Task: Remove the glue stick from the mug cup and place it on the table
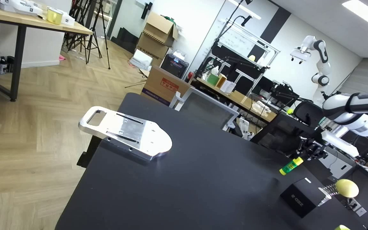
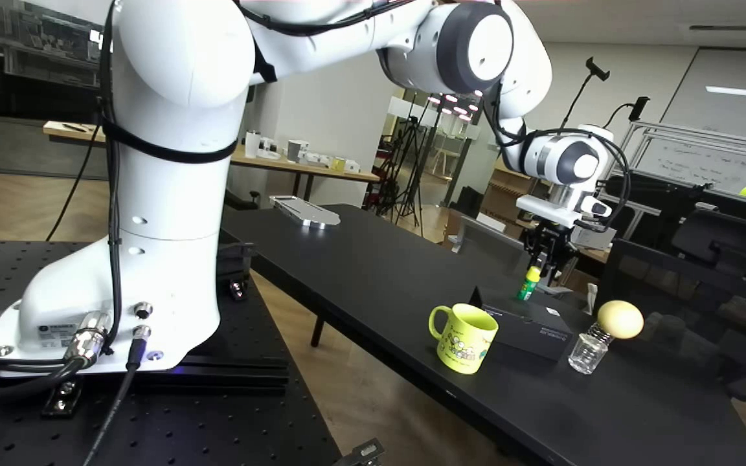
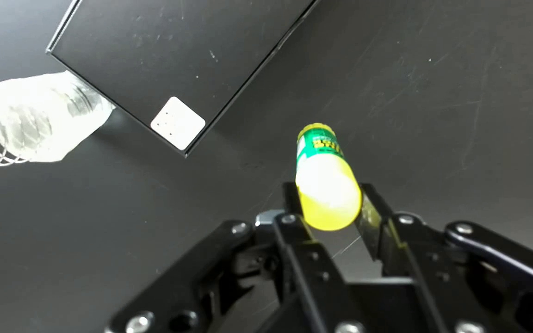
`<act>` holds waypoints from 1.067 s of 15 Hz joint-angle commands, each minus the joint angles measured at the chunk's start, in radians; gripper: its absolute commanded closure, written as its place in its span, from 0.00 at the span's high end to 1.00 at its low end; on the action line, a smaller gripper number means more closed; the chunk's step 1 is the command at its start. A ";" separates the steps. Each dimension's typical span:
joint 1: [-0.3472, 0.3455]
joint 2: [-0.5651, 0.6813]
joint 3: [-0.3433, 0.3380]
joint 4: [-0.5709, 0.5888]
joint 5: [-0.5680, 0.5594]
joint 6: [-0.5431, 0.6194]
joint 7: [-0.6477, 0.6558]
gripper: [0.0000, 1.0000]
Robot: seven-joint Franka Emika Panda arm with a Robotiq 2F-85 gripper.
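My gripper (image 3: 330,190) is shut on the yellow cap end of the green and yellow glue stick (image 3: 322,143). The glue stick also shows in both exterior views (image 1: 290,166) (image 2: 529,285), tilted, its free end pointing down. It is held above the black table (image 1: 203,185) (image 2: 373,272), beyond the black box in an exterior view. It appears apart from the tabletop. The yellow-green mug (image 2: 467,340) stands upright near the table edge in an exterior view. Only a sliver of the mug (image 1: 342,227) shows in an exterior view, and it is out of the wrist view.
A black box (image 1: 300,198) (image 2: 522,327) (image 3: 174,60) lies close to the glue stick. A clear jar (image 2: 587,354) (image 3: 53,118) with a spring and yellow ball (image 1: 347,188) (image 2: 620,319) stands beside the box. A silver metal plate (image 1: 129,131) (image 2: 305,212) lies at the table's far end.
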 commanded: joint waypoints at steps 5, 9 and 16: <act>0.009 0.123 -0.014 0.211 -0.019 -0.140 0.044 0.09; 0.006 0.154 -0.014 0.256 -0.017 -0.174 0.042 0.09; 0.006 0.188 -0.024 0.301 -0.008 -0.201 0.041 0.09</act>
